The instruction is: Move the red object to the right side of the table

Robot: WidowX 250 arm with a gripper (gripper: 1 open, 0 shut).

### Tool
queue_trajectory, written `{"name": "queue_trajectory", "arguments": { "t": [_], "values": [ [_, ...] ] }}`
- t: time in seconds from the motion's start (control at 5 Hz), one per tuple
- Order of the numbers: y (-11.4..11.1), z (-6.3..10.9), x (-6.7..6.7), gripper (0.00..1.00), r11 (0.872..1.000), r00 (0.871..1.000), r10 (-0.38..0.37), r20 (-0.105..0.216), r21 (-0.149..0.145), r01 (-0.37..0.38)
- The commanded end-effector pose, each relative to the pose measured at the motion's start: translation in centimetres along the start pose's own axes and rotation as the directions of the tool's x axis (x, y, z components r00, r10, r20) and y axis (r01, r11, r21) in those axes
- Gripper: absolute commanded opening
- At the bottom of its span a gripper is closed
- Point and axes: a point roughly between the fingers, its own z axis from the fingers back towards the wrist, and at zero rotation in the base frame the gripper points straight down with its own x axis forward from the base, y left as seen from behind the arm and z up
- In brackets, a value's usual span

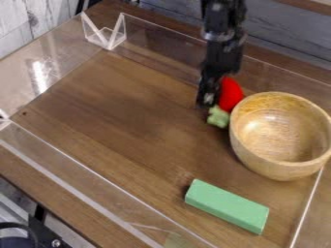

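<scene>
The red object [233, 92], a small red ball with a green stem piece [218, 118] hanging under it, sits between the fingers of my gripper [219, 97]. The gripper points straight down and is shut on the ball. It holds the ball a little above the table [116, 116], right of centre and just off the left rim of the wooden bowl [278, 136]. Only the near black finger [207, 95] shows; the other is hidden behind the ball.
A flat green rectangular block [226, 205] lies near the front right. Low clear acrylic walls [77, 194] edge the tabletop, with a clear folded stand [104, 31] at the back left. The bowl takes up much of the right side.
</scene>
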Motion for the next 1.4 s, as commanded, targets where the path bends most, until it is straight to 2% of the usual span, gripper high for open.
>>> {"name": "queue_trajectory", "arguments": {
  "t": [0.0,0.2,0.4,0.6,1.0,1.2],
  "values": [
    [-0.1,6.8,1.6,0.0,0.994,0.999,0.03,-0.015,0.11,-0.028],
    [-0.5,8.2,2.9,0.0,0.991,0.999,0.035,-0.03,0.134,-0.031],
    [-1.1,7.0,4.0,1.0,0.989,0.999,0.039,-0.021,0.142,-0.036],
    [-1.6,5.7,5.0,1.0,0.988,0.999,0.042,-0.012,0.15,-0.04],
    [-3.0,2.4,6.5,1.0,0.984,1.0,-0.004,-0.005,0.178,0.005],
    [-2.9,1.6,7.1,1.0,0.982,0.999,-0.048,0.004,0.181,0.047]
  ]
}}
